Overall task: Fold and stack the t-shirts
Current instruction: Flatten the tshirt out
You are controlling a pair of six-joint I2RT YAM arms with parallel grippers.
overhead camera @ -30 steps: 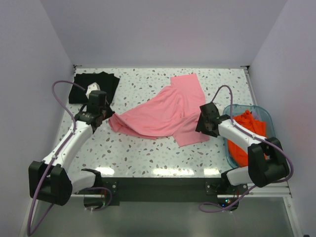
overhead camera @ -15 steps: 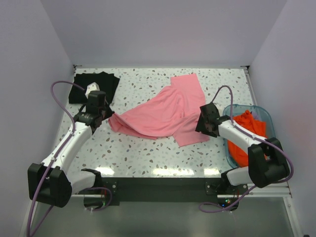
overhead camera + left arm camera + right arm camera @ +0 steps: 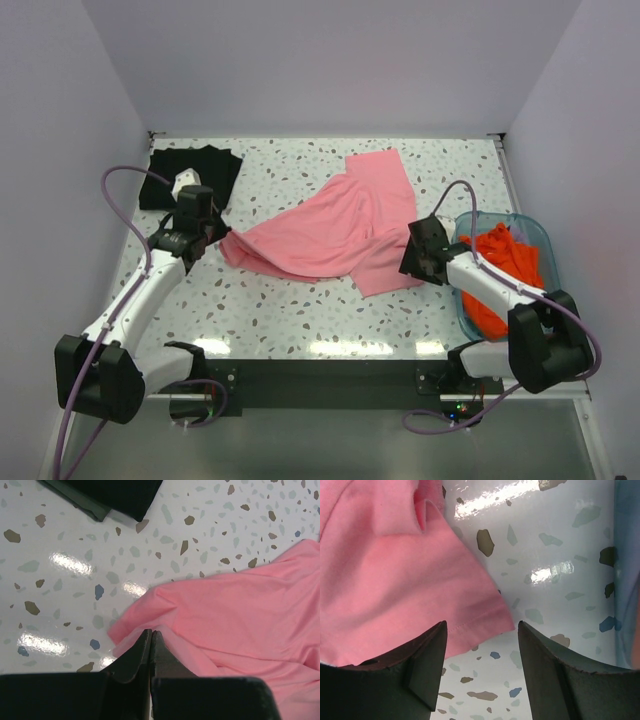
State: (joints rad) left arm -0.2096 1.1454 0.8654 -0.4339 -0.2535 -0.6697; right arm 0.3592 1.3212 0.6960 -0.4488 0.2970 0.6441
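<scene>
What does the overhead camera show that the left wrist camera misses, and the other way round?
Only the overhead view shows the teal tub holding orange-red t-shirts and the right end effector. Only the left wrist view shows, close up, the left end effector pinched shut on the edge of the pink t-shirt. Both show that shirt, the black t-shirt and the speckled table.

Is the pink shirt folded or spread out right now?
Not folded. The pink t-shirt lies rumpled and spread diagonally across the table, with loose wrinkles and uneven edges.

Terrazzo table [image 3: 300, 310] (glossy), lilac walls [image 3: 330, 60]
</scene>
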